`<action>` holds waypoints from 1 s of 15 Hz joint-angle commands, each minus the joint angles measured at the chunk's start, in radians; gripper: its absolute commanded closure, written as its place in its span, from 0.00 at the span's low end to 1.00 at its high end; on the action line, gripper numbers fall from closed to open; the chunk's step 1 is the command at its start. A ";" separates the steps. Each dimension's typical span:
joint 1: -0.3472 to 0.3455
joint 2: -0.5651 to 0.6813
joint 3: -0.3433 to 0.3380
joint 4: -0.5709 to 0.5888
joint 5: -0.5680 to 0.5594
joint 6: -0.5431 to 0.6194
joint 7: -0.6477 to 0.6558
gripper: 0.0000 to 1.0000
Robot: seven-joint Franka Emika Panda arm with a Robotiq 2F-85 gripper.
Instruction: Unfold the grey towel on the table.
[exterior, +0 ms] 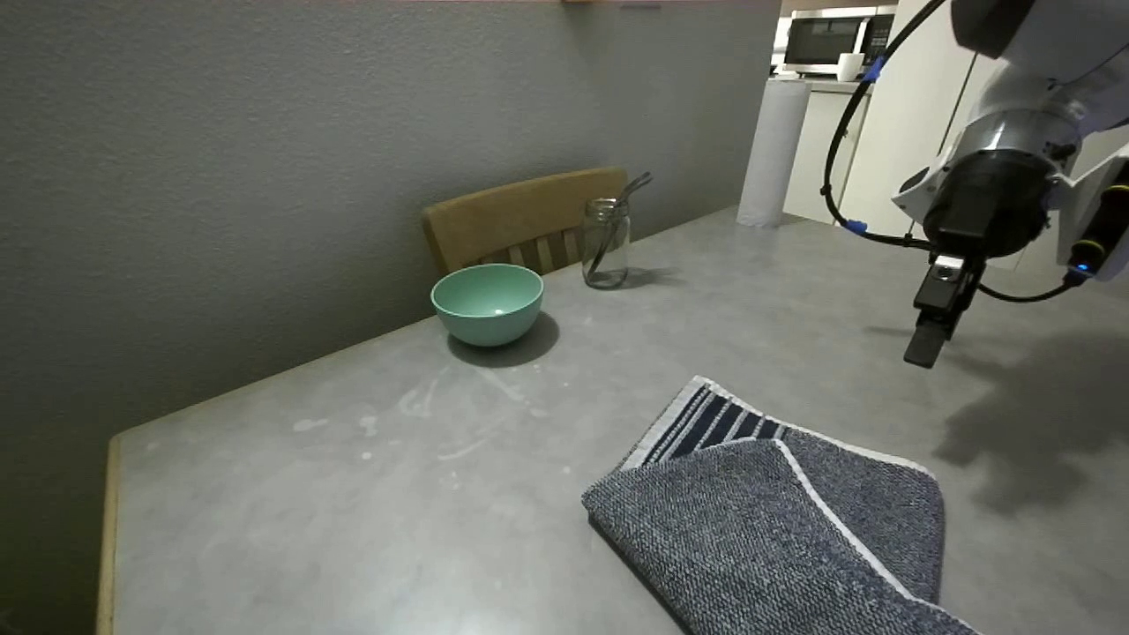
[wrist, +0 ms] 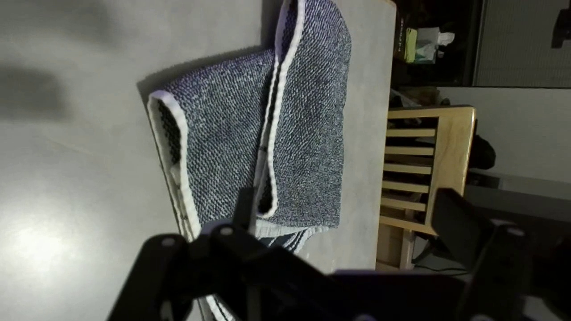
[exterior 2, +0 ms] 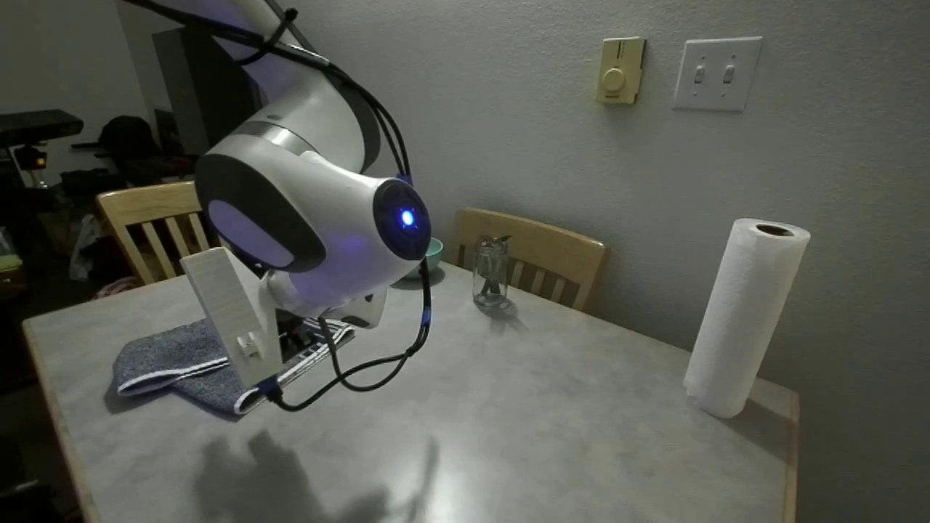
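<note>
The grey towel lies folded on the light grey table, with a flap folded over a lower layer. A striped band with pale edging shows at one end. It also shows in an exterior view, partly hidden by the arm, and in the wrist view, where open fold edges face the camera. My gripper is above the table, apart from the towel. In the wrist view my gripper has its two fingers wide apart with nothing held between them. In an exterior view the arm hides most of the gripper.
A teal bowl and a glass jar with utensils stand near the table's wall-side edge. A paper towel roll stands at a table corner. Wooden chairs stand at the table's edges. Cables hang from the arm.
</note>
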 commanded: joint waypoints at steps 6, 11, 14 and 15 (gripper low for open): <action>0.068 0.085 0.020 0.097 0.002 0.003 0.094 0.00; 0.111 0.188 0.066 0.214 -0.004 -0.009 0.124 0.00; 0.138 0.260 0.087 0.294 -0.024 -0.004 0.167 0.00; 0.148 0.283 0.092 0.317 -0.032 0.000 0.190 0.00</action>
